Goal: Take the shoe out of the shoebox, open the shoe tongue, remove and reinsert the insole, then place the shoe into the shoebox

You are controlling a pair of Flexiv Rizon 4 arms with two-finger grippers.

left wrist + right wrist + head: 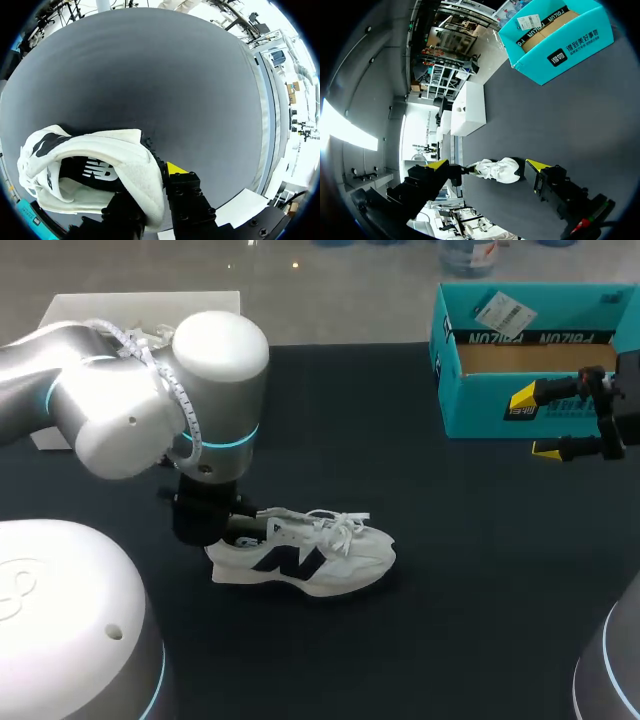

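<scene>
A white sneaker (320, 558) with a dark logo lies upright on the black table, toe pointing right. My left gripper (215, 525) is at its heel. In the left wrist view the left gripper (150, 187) is shut on the shoe's heel collar (135, 165), with one yellow-tipped finger (175, 169) outside and the other hidden inside the shoe. The teal shoebox (500, 410) stands open at the back right. My right gripper (535, 424) hangs open in front of the box, holding nothing. In the right wrist view the right gripper (487, 165) frames the distant shoe (499, 170), and the shoebox (560, 55) lies close by at the upper right.
A white box (140, 302) sits at the table's back left, behind my left arm. Bare black tabletop (460, 570) stretches between the shoe and the shoebox.
</scene>
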